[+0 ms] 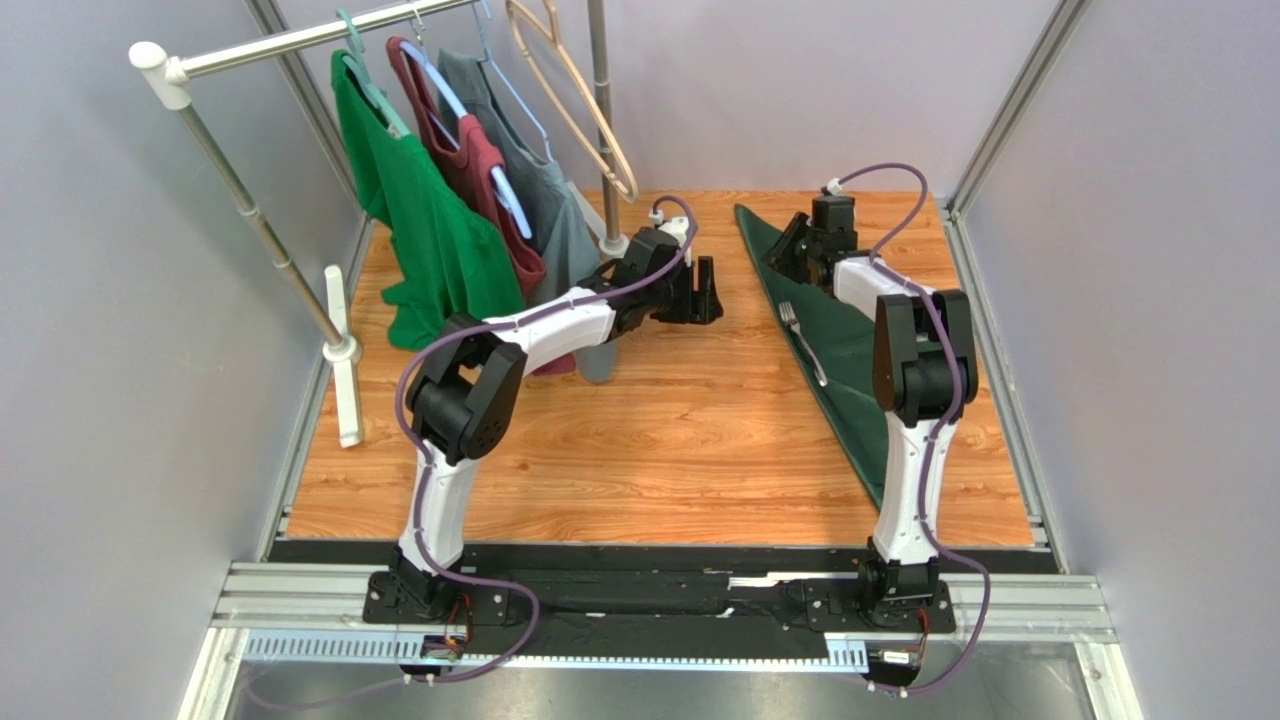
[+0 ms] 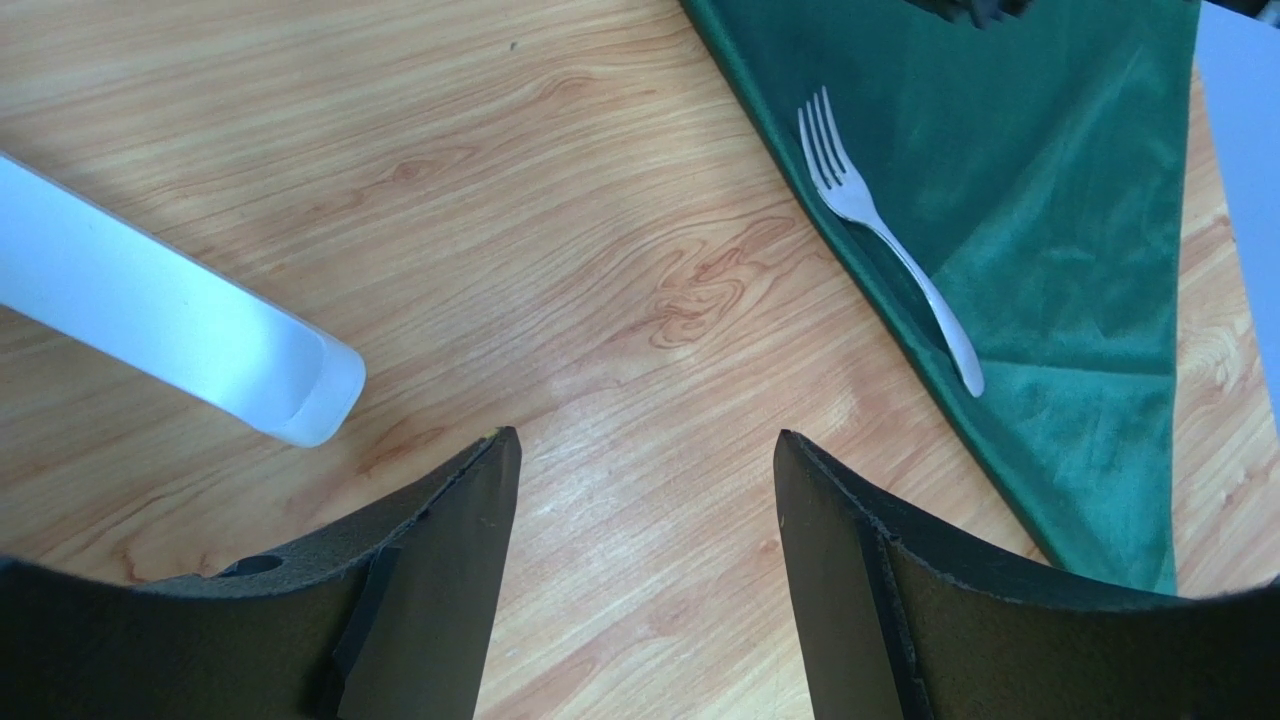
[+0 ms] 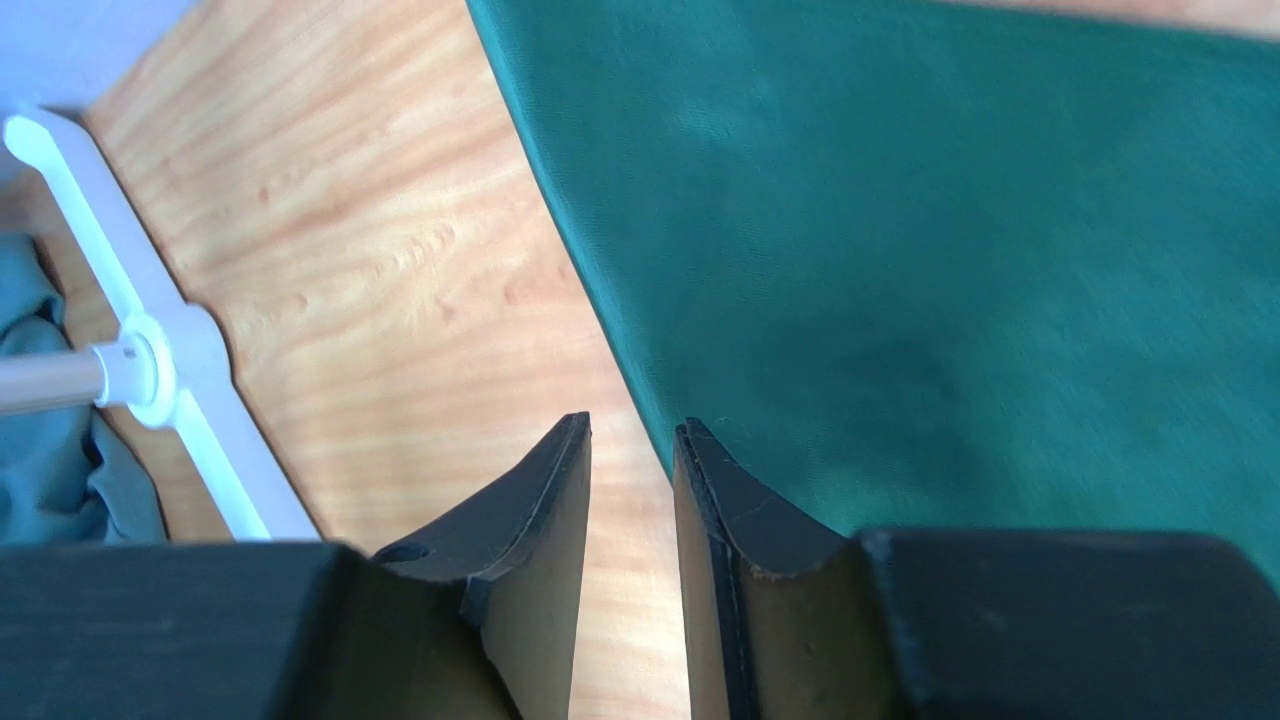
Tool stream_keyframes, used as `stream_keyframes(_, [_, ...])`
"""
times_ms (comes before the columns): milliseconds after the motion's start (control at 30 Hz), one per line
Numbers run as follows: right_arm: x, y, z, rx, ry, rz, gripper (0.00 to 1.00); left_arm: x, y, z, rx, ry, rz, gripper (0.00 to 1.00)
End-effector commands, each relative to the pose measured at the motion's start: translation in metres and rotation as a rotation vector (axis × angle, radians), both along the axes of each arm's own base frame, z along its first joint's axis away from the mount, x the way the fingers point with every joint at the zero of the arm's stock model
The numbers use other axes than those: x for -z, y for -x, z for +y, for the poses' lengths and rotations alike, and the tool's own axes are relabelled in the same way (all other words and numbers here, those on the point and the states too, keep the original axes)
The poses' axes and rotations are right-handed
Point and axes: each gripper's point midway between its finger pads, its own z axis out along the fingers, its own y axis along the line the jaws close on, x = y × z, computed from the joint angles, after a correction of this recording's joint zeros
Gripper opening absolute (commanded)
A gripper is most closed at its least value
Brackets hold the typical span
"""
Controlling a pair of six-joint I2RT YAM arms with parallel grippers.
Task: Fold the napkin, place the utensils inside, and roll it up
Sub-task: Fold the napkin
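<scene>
The dark green napkin lies folded into a long triangle on the right of the wooden table. It also shows in the left wrist view and the right wrist view. The silver fork lies on it near its left edge, tines toward the back. My left gripper is open wide and empty over bare wood just left of the napkin. My right gripper hovers at the napkin's far left edge, jaws a narrow gap apart, holding nothing.
A clothes rack stands at the back left with a bright green shirt, a dark red shirt, a grey-green shirt and bare hangers. Its white foot rests on the table. Grey walls enclose the table.
</scene>
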Motion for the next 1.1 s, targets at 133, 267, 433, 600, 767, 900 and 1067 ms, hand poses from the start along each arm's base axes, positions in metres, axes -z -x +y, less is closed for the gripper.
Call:
stream_keyframes(133, [-0.002,-0.030,0.008,0.028,-0.017,-0.020,0.31,-0.043,-0.002,0.003,0.020,0.038,-0.103,0.72])
stream_keyframes(267, [0.011,-0.024,0.006,0.043,-0.005,0.027,0.31,-0.046,-0.004,0.008,0.023,0.031,-0.109,0.72])
stream_keyframes(433, [0.027,-0.014,0.008,0.035,-0.002,0.098,0.31,-0.048,-0.004,0.013,0.027,0.033,-0.105,0.72])
stream_keyframes(600, [0.039,-0.006,0.011,0.023,-0.005,0.150,0.31,-0.050,-0.005,0.019,0.016,0.034,-0.110,0.72])
stream_keyframes(767, [0.051,0.008,0.017,-0.002,-0.024,0.206,0.31,-0.052,-0.005,0.023,0.012,0.035,-0.113,0.72])
stream_keyframes(900, [0.057,0.023,0.029,-0.037,-0.049,0.235,0.31,-0.055,-0.006,0.025,0.006,0.037,-0.119,0.72])
stream_keyframes(1067, [0.062,0.047,0.041,-0.075,-0.062,0.257,0.30,-0.056,-0.009,0.026,-0.006,0.044,-0.116,0.72])
